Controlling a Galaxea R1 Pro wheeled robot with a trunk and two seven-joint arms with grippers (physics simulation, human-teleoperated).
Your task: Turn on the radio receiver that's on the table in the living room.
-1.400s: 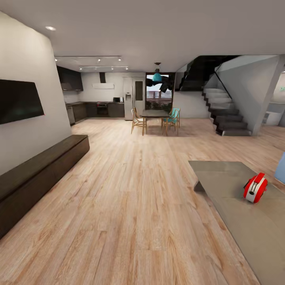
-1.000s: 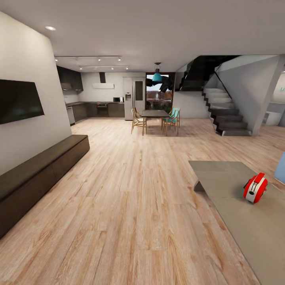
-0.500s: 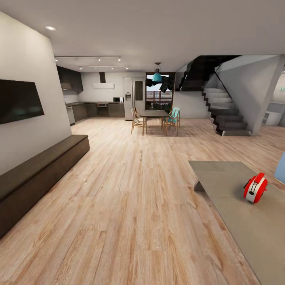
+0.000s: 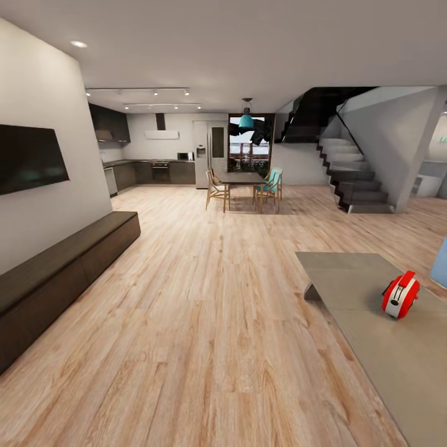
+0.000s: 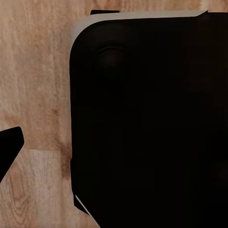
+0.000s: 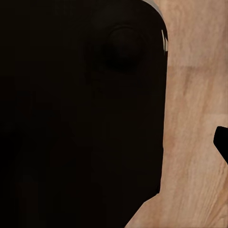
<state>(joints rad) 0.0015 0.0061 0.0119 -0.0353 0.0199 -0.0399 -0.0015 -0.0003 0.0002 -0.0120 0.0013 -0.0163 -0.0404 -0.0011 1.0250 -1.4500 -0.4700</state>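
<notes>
The radio receiver [image 4: 400,294], red with a white edge band and a thin loop handle, stands upright on the low grey table [image 4: 354,279] at the right of the head view. It is some way ahead of me and to my right, across the living room's wood plank floor [image 4: 205,298]. In the left wrist view, one dark fingertip [image 5: 9,145] of my left gripper shows over the floor beside a large black body panel [image 5: 147,118]. The right wrist view has a dark fingertip [image 6: 222,142] of my right gripper next to a similar black panel [image 6: 80,109].
A long dark low cabinet [image 4: 62,261] runs along the left wall under a wall-mounted TV [image 4: 31,158]. Far ahead stand a dining table with chairs [image 4: 243,180] and the kitchen. Stairs [image 4: 357,183] rise at the back right. A blue sofa edge [image 4: 441,264] shows past the table.
</notes>
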